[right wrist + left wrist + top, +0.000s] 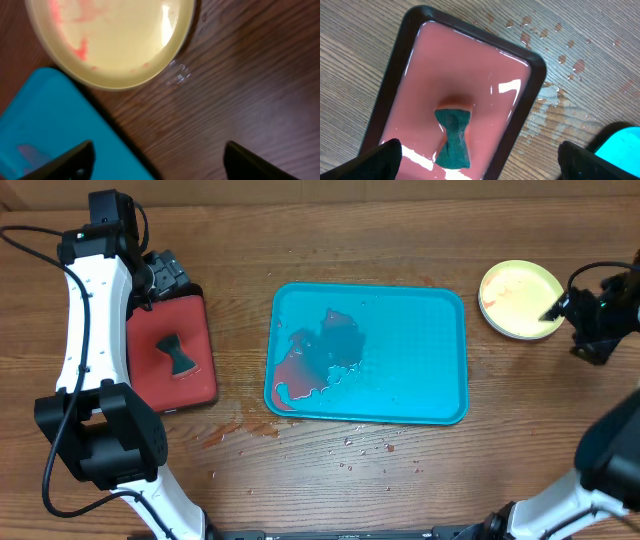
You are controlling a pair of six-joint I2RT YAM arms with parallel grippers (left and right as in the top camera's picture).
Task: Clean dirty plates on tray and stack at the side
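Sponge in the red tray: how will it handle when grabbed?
Probably soft: the sponge looks like foam under a green scouring face, so a grip should squash it. It sits in glossy pink liquid in the red tray, so it is likely soaked, heavier than it looks, and drippy. Lying flat, it is unlikely to roll.

Left wrist view: the small red tray (460, 65) runs off the bottom edge. The turquoise tray (620, 145) shows one corner only, lower right. Of the left hand (480, 162), just two dark finger ends show, at the bottom corners.

Right wrist view: soft focus. The yellow-green plate (115, 45) is cut by the top edge, the turquoise tray by the left and bottom edges. Of the right hand (160, 160), finger ends only.

Overhead: whether anything lies under the yellow-green plate, cannot tell.
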